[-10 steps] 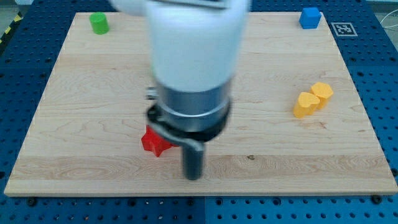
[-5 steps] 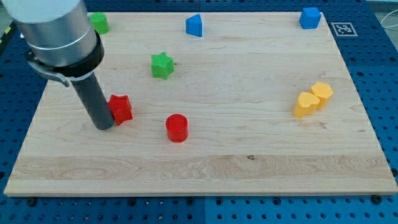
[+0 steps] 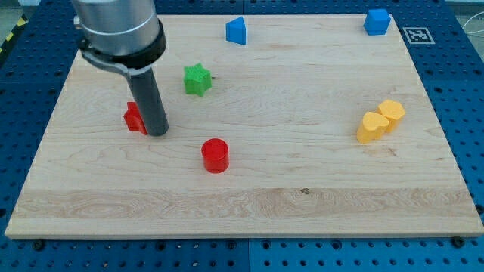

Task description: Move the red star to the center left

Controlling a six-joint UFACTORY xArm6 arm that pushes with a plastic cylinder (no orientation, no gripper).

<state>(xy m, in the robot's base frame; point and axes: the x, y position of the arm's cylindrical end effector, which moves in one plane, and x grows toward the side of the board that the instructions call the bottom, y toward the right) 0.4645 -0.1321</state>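
pale wood bench (image 3: 249, 204) on blue pegboard, seen from the one camera. going from the view's left: red star (image 3: 134, 119) at left of centre, a little above mid height, partly hidden behind the dark rod. my tip (image 3: 158, 134) down on the bench, touching or just beside the star's right edge; contact not resolvable. no claw on this arm, only the straight rod, so nothing to report as spread or pressed together. green star (image 3: 197, 79) just up and right of the rod, apart from it. red cylinder (image 3: 215, 156) below and right of my tip, near but clear of it. blue block (image 3: 237, 31), wedge-like, near the view's top edge, left of centre. two yellow blocks at the view's right, touching each other: yellow heart (image 3: 371, 127) lower left, second yellow block (image 3: 392, 112) upper right, shape unclear. blue cube (image 3: 376, 21) at the view's top right corner. black-and-white marker tag (image 3: 417, 35) just right of it, at the bench corner.
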